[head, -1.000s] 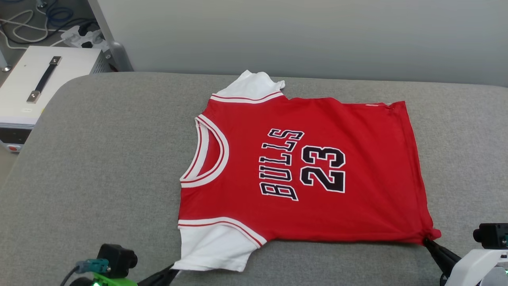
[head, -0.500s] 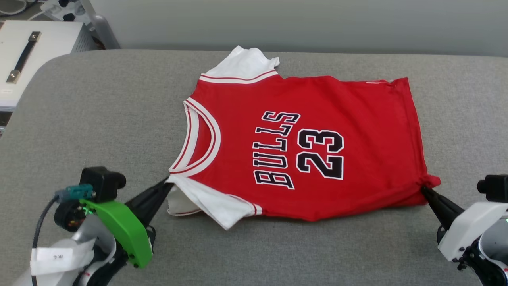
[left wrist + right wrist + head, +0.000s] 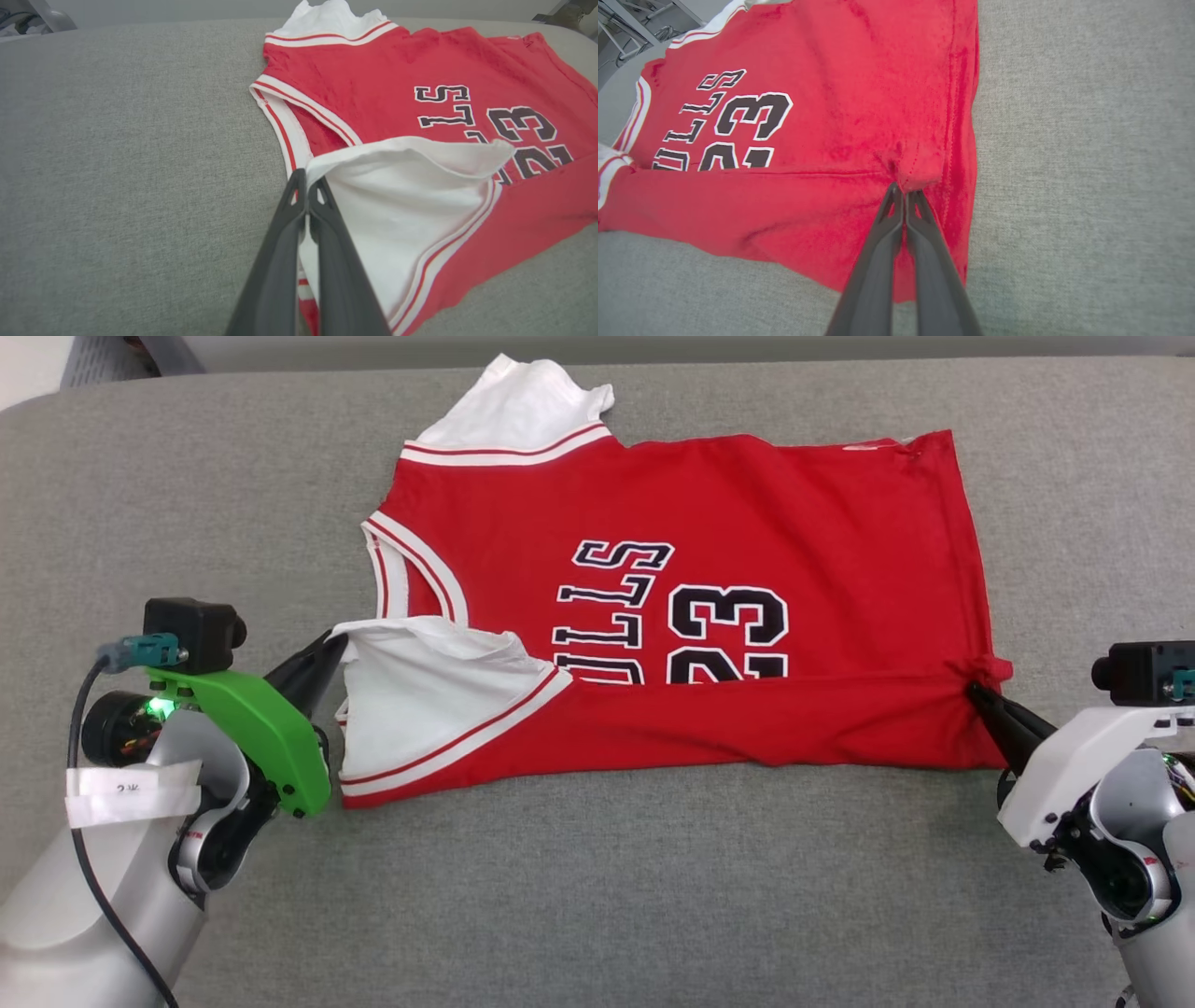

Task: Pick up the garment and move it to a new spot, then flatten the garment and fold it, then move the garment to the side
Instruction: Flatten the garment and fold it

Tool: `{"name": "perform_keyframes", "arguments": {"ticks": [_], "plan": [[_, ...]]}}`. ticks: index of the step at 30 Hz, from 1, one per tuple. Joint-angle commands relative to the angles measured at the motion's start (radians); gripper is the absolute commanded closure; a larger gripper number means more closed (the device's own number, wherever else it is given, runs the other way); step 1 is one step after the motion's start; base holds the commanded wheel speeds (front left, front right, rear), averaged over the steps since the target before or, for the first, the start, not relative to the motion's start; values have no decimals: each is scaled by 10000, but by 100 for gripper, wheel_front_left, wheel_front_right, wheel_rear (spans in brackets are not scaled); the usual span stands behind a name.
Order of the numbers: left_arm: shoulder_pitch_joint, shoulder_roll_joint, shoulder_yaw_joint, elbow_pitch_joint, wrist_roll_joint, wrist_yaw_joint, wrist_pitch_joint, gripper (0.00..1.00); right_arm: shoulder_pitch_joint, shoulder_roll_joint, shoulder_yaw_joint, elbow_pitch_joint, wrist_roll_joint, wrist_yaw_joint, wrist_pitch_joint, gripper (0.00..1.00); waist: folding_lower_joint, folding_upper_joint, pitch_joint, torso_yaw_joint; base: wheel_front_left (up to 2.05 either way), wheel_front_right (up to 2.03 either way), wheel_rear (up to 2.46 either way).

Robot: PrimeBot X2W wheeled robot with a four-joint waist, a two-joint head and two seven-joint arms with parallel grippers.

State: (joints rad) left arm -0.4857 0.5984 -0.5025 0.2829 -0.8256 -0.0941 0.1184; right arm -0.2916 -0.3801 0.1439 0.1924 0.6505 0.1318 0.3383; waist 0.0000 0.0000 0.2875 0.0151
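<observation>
**Jersey half folded, both grippers gripping**

The garment [image 3: 775, 504] lies print-up on a grey cushion [image 3: 597, 896], its near edge doubled over the lettering [image 3: 728, 616]. Left gripper [image 3: 329, 651] is clamped on the white sleeve [image 3: 420, 709], right gripper [image 3: 978, 693] on the hem corner [image 3: 991, 670]. Folding seems midway; next, both should lay the fold down and let go. Bare cushion lies outside each gripper.

My head camera looks steeply down on the grey cushion [image 3: 597, 896] from above, with the left gripper [image 3: 329, 642] and right gripper [image 3: 973, 691] at either side. Each wrist camera rides low and close along its own fingers — left from the collar end, right from the hem. All three share the printed chest of the garment [image 3: 747, 495]
</observation>
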Motion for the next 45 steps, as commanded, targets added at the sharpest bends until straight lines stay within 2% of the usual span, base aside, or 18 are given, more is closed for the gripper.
{"name": "perform_keyframes", "arguments": {"ticks": [1,10,17,18,19,28,34,36,37,39,45], "plan": [[-279,-109,-62,239,137,-67,-91,100,-211,54,77,163,-119,-11,-107,100,0,0,197,-172,0,0,0],[-1092,-496,-588,1857,392,-271,-453,100,-963,15,599,1284,-566,-11,-656,100,0,0,395,-202,0,0,0],[-1713,-874,-944,2833,569,-331,-1000,100,-1433,69,666,2043,-429,-11,-977,100,0,0,427,-106,0,0,0],[-1781,-974,-1006,2996,576,-336,-1088,64,-1488,68,721,2122,-407,-11,-997,64,0,0,413,-84,0,0,0],[-1820,-1086,-1073,3159,564,-341,-1162,0,-1533,72,727,2182,-402,-11,-1098,0,0,0,391,-64,0,0,0],[-1662,-1562,-1176,4070,535,-341,-2224,0,-1293,-45,870,2211,-380,-11,-1455,0,0,0,-279,31,0,0,0],[-940,-1683,-865,3685,128,52,-2605,0,-549,-149,642,1501,-752,-11,-970,0,0,0,-954,86,0,0,0],[-544,-1683,-777,3342,-80,296,-2461,0,-203,-96,458,1106,-939,-11,-588,0,0,0,-1121,81,0,0,0],[-131,-1642,-664,2896,-269,639,-2312,0,168,21,196,652,-1082,-11,-84,0,0,0,-1206,68,0,0,0],[338,-1566,-639,2371,-425,999,-2011,0,576,173,-136,140,-1289,-11,519,0,0,0,-1251,42,0,0,0],[1509,-955,-844,572,-460,2293,-708,0,1583,764,-1004,-1447,-2292,-11,2600,0,0,0,-1085,-103,0,0,0]]}}
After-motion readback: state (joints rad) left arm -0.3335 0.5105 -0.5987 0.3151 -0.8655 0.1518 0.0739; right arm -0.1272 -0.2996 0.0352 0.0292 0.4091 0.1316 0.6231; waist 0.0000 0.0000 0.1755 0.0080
